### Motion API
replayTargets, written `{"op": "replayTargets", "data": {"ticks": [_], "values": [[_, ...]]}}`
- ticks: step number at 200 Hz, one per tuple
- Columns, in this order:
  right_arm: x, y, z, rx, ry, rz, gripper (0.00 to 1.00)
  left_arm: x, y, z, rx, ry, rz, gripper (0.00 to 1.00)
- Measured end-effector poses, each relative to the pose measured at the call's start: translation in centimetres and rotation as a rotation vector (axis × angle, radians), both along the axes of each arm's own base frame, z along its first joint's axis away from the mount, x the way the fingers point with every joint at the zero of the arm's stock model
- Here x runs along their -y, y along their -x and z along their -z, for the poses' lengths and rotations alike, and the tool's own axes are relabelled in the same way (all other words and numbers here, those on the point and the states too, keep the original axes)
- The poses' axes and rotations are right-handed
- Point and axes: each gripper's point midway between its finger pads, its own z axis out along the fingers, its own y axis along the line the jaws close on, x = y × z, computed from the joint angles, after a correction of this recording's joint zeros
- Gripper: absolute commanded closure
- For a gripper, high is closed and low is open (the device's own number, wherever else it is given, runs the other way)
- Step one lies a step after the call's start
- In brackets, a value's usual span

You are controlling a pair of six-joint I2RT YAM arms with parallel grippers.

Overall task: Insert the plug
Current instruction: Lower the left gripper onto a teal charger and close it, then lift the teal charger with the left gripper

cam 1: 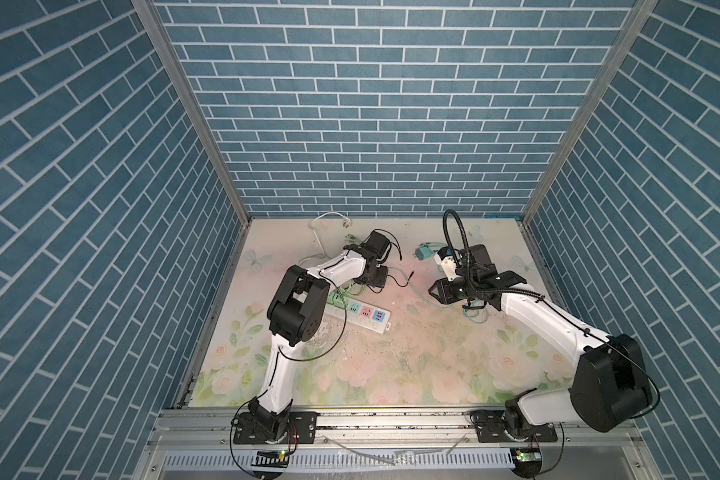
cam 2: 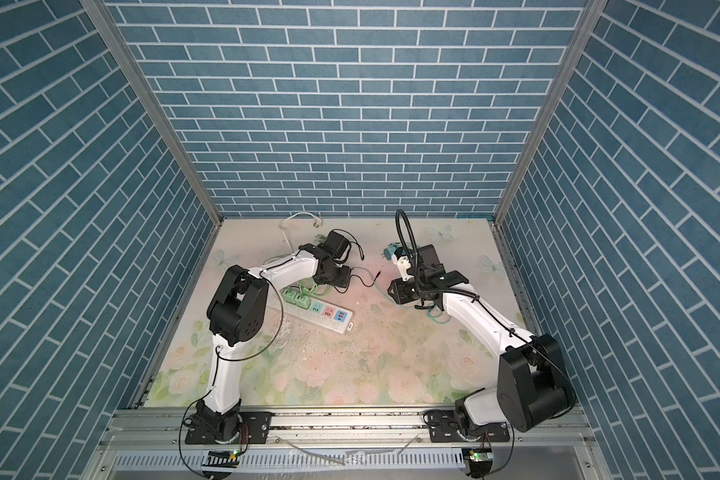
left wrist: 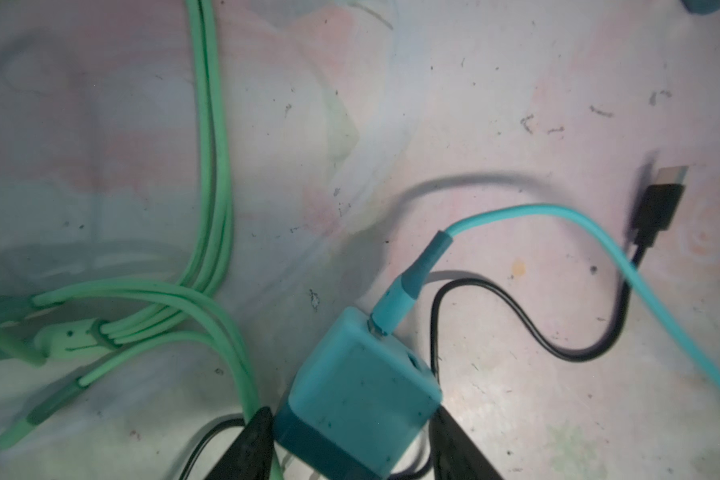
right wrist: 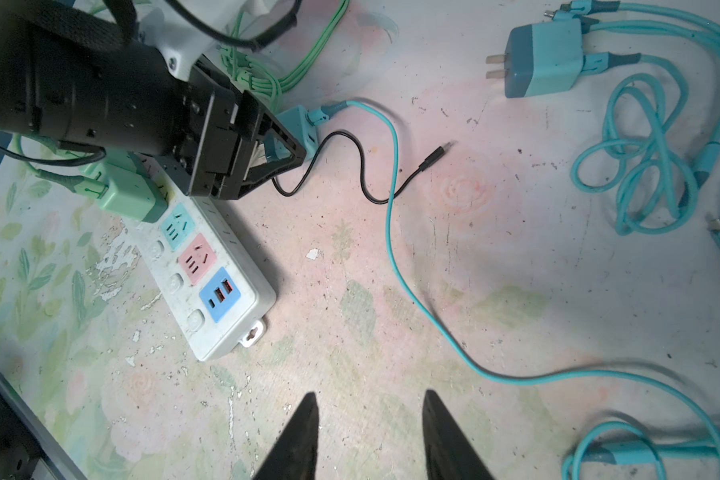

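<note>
Flanking the teal plug [left wrist: 358, 386] lie green cables [left wrist: 215, 166] and a black cable [left wrist: 578, 358].

This is a robotics lab test cell, a staged booth rather than a lived-in room. An aluminium rail [cam 1: 391, 424] runs along the front, and the left arm's base [cam 1: 267, 426] and the right arm's base [cam 1: 512, 430] are bolted onto it. On the near side of the rail sit a slotted cable duct [cam 1: 350, 461] and two small circuit boards [cam 1: 281, 456] with green lights. Beyond the rail lies a floral printed table cover [cam 1: 391, 374], scuffed and flaking, with a power strip [cam 1: 362, 318] on it. Past that, bare aluminium posts [cam 1: 192, 116] frame walls [cam 1: 375, 104] papered in a blue brick print.
</note>
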Motion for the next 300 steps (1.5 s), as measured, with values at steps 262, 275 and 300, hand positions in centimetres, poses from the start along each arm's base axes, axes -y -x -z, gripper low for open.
{"op": "replayTargets", "data": {"ticks": [262, 275, 300], "values": [[-0.1, 0.3, 0.2, -0.015, -0.005, -0.011, 0.6, 0.4, -0.9, 0.6, 0.065, -0.072, 0.2, 0.46], [-0.1, 0.3, 0.2, -0.015, -0.005, -0.011, 0.6, 0.4, -0.9, 0.6, 0.064, -0.074, 0.204, 0.46], [-0.1, 0.3, 0.2, -0.015, -0.005, -0.011, 0.6, 0.5, -0.9, 0.6, 0.064, -0.079, 0.215, 0.53]]}}
